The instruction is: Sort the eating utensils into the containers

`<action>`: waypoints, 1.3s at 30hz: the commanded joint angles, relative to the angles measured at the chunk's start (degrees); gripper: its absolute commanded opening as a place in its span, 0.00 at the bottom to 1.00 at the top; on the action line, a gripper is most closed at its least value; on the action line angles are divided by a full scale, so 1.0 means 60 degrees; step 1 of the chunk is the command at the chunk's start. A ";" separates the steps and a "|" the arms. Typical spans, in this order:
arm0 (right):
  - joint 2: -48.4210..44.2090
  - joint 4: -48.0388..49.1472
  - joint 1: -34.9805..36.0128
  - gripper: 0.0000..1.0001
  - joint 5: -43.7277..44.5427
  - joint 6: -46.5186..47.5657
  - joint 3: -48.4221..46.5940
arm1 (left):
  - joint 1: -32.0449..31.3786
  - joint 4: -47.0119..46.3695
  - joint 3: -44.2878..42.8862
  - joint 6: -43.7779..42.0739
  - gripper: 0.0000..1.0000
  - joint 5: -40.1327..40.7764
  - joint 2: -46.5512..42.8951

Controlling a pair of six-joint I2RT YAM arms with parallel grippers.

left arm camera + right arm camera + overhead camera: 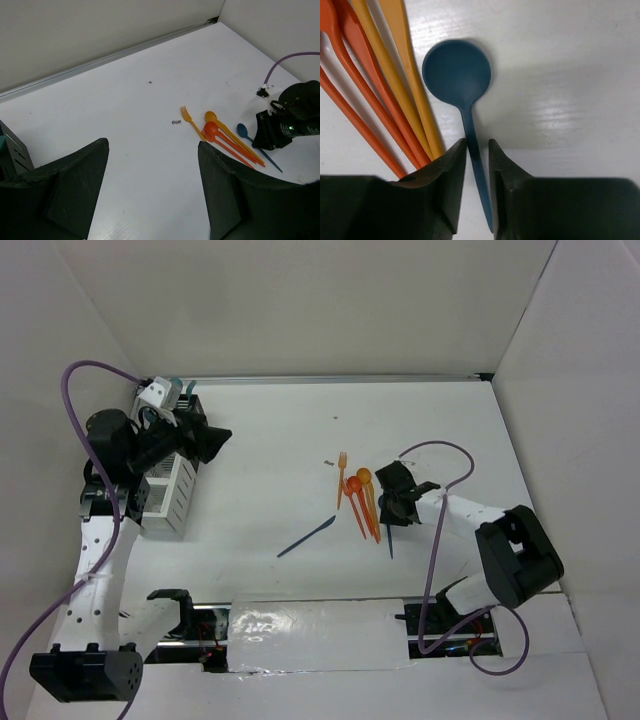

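Several orange forks and spoons point(360, 498) lie fanned at table centre; they also show in the left wrist view point(225, 140) and the right wrist view point(380, 85). A dark blue spoon point(456, 72) lies flat beside them, its handle between the fingers of my right gripper point(477, 142). The jaws stand narrowly apart with a gap on the right side. In the top view my right gripper point(398, 502) is low over the spoon. A dark blue knife point(307, 537) lies alone. My left gripper point(215, 440) is wide open and empty point(152, 145) above the white container point(172, 495).
The row of containers is largely hidden under my left arm; a black bin's corner point(11, 150) shows at the left wrist view's edge. White walls enclose the table at the back and right. A purple cable point(440, 455) loops over my right arm.
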State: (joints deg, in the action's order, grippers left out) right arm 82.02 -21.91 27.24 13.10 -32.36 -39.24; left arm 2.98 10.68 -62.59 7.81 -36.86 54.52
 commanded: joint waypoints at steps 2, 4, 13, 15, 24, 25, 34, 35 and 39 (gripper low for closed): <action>0.0772 0.0356 0.0073 0.26 0.0160 0.0251 -0.0022 | -0.0204 0.0168 -0.0321 -0.0115 0.84 -0.0579 -0.0181; 0.0949 0.0356 0.0088 0.10 0.0160 0.0251 -0.0022 | -0.0292 0.0271 -0.0321 -0.0014 0.84 -0.0696 -0.0166; -0.0610 0.0602 0.0146 0.00 -0.1184 0.0280 -0.0608 | -0.1564 0.0184 0.0543 0.1318 0.82 -0.2353 0.0594; -0.1477 0.1642 0.0220 0.00 -0.2297 0.0908 -0.0360 | -0.2065 0.0198 0.0587 0.1758 0.81 -0.1885 0.1134; -0.3096 0.1723 0.0410 0.00 -0.5023 0.3311 -0.1865 | -0.3938 0.1032 -0.1709 0.3004 0.80 0.0033 0.4357; -0.2934 0.1573 0.0396 0.00 -0.5156 0.3516 -0.2245 | -0.4041 0.1192 -0.2336 0.3106 0.79 0.0137 0.4650; -0.2376 0.1484 0.1230 0.00 -0.4807 0.3562 -0.2673 | -0.4848 0.0667 -0.3382 0.3634 0.77 0.0840 0.6088; -0.2347 0.1484 0.1274 0.00 -0.4806 0.3548 -0.2775 | -0.4935 0.0681 -0.3498 0.3620 0.77 0.0913 0.6161; -0.2317 0.1484 0.1421 0.00 -0.4616 0.3577 -0.2995 | -0.5199 0.0885 -0.3675 0.3576 0.75 0.1396 0.6353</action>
State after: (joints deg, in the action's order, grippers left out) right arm 68.14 -13.26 34.92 -15.59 -12.05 -53.21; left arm -27.40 16.27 -82.26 28.56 -31.16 91.98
